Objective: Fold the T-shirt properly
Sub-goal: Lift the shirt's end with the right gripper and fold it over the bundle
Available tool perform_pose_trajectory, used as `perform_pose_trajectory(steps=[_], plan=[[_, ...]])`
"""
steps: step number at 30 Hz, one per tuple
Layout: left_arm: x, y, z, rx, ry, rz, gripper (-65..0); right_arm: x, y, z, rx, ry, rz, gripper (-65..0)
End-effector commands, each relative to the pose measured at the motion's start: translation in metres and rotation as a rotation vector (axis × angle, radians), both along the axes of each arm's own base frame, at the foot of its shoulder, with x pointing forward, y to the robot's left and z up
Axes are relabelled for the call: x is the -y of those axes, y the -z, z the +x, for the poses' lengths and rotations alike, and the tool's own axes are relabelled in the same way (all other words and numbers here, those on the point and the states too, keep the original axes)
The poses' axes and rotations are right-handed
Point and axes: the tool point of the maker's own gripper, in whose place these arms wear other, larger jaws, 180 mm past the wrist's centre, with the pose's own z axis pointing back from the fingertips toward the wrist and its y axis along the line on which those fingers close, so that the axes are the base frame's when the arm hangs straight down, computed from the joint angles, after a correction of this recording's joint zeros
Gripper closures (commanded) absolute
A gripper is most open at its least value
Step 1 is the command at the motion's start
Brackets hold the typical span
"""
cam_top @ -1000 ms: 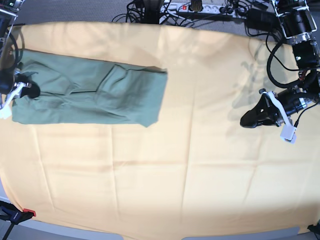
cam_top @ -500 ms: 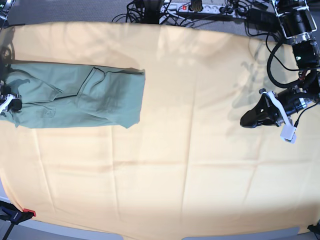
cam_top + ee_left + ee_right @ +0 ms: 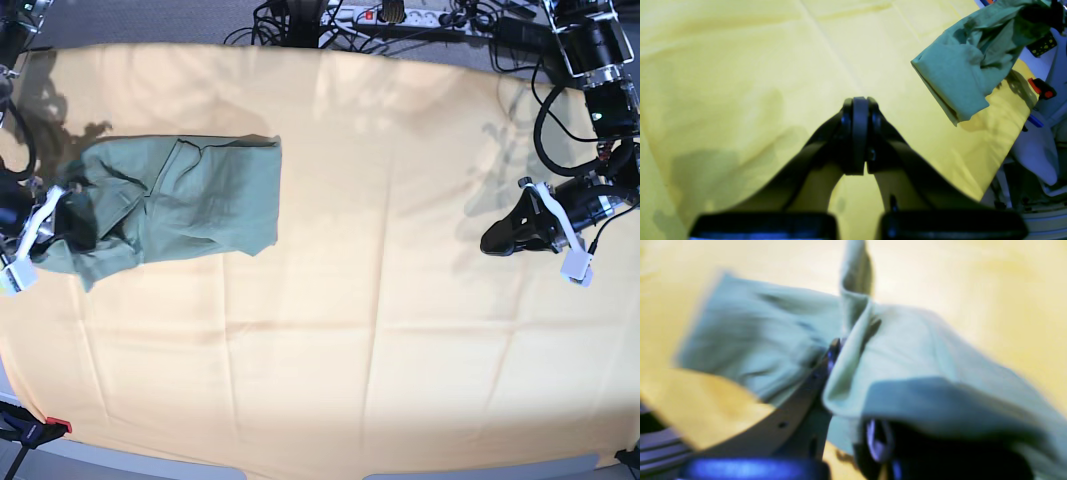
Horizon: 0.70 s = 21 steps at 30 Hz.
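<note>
The sage-green T-shirt [image 3: 190, 195] lies folded into a long band on the left of the yellow-orange cloth [image 3: 380, 330]. Its left end is bunched and lifted. My right gripper [image 3: 55, 225] is shut on that end; in the blurred right wrist view the T-shirt [image 3: 907, 350] drapes over the right gripper [image 3: 840, 346]. Far off at the right, my left gripper [image 3: 497, 240] hovers over bare cloth. Seen from the left wrist, the left gripper [image 3: 860, 133] is shut and empty, with the T-shirt [image 3: 960, 73] at the upper right.
Cables and a power strip [image 3: 380, 15] run along the table's far edge. A red clamp [image 3: 57, 425] grips the cloth at the front left corner. The left arm's body [image 3: 600, 90] rises at the back right.
My right gripper dragged the T-shirt leftward, then came back right and raised the left end, which now bunches up. The shirt's right edge has shifted left. The left arm has not moved.
</note>
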Motion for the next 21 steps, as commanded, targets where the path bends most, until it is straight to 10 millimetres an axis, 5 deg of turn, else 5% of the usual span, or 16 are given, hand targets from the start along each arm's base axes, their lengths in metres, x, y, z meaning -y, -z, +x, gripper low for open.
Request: perform_pose_trajectory(steps=[1, 8, 21], plan=[[-0.001, -0.018, 0.005, 0.056, 0.003, -0.019, 0.0, -0.008, -0.02, 0.003, 0.064, -0.042, 0.03, 0.0], [-0.001, -0.018, 0.005, 0.055, 0.003, -0.019, 0.0, -0.061, -0.029, -0.006, 0.143, -0.179, 0.243, 0.0], [-0.001, -0.018, 0.005, 0.055, 0.003, -0.019, 0.0, -0.14, -0.005, -0.016, 0.095, -0.339, 0.359, 0.0]])
